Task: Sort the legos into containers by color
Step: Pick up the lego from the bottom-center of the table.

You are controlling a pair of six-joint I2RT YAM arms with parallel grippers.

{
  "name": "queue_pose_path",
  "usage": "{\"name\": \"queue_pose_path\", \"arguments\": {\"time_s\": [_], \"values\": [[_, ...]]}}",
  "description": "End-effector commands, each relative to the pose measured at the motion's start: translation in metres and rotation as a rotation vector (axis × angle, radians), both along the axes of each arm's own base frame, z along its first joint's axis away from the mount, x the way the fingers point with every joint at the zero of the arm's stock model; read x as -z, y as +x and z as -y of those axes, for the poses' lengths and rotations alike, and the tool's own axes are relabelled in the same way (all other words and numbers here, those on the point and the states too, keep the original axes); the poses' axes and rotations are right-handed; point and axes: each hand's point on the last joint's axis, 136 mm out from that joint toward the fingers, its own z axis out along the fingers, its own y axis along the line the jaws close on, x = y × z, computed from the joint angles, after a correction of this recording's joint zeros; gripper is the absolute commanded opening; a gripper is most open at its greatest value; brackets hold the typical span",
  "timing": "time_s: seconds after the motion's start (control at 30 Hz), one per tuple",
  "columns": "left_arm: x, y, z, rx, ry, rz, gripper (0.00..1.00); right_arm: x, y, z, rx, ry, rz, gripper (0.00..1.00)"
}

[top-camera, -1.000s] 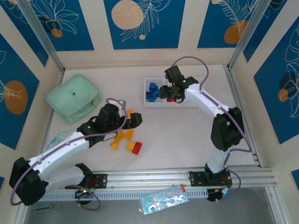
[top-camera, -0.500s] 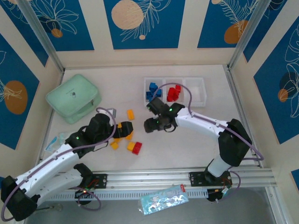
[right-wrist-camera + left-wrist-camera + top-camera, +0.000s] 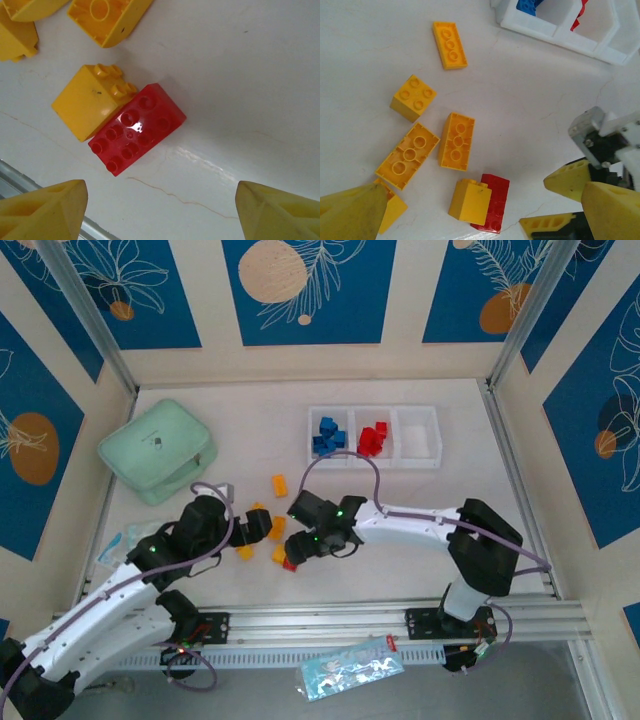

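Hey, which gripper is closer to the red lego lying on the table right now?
Right. The right gripper hangs open just above the red lego. The left gripper, also open, is farther off, to its left over the loose yellow legos.

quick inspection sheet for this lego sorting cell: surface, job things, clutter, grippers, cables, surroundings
surface: white table, fine crack lines in the wrist views, no spills seen
job's things: tray holds blue legos in its left compartment and red legos in the middle, right compartment empty; loose yellow legos and one red brick on the table, the brick touching a yellow one
clutter: mint green case at far left; plastic packet in front of the rail
grippers: left gripper open over the loose bricks; right gripper open, fingers either side of the red brick
cables: purple cables loop off both arms
surroundings: patterned panels around; metal rail at the near edge
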Motion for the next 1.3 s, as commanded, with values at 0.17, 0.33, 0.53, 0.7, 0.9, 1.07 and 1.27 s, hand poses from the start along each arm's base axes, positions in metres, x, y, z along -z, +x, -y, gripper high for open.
{"name": "queue_pose_path", "arguments": {"time_s": [0.17,0.33,0.53,0.7,0.9,1.07,1.27], "values": [[0.009,-0.006,-0.016,-0.052,0.027,-0.02,0.99,0.021,-0.004,-0.02,0.002,0.021,-0.052,0.79],[0.009,-0.008,-0.023,-0.069,0.032,-0.013,0.99,0.031,0.0,-0.024,0.016,-0.011,-0.065,0.8],[0.008,-0.01,-0.025,-0.073,0.038,-0.006,0.99,0.035,0.004,-0.034,0.022,0.003,-0.081,0.81],[0.007,-0.009,-0.027,-0.073,0.044,-0.001,0.99,0.038,0.008,-0.037,0.025,-0.013,-0.072,0.82],[0.005,-0.009,-0.027,-0.074,0.042,0.003,0.99,0.048,0.005,-0.022,0.05,-0.11,-0.07,0.82],[0.001,-0.007,-0.023,-0.066,0.026,0.012,0.99,0.047,-0.002,-0.004,0.056,-0.164,-0.066,0.76],[0.001,-0.004,-0.013,-0.036,0.015,0.001,0.99,0.045,-0.003,0.007,0.059,-0.201,-0.054,0.64]]}}
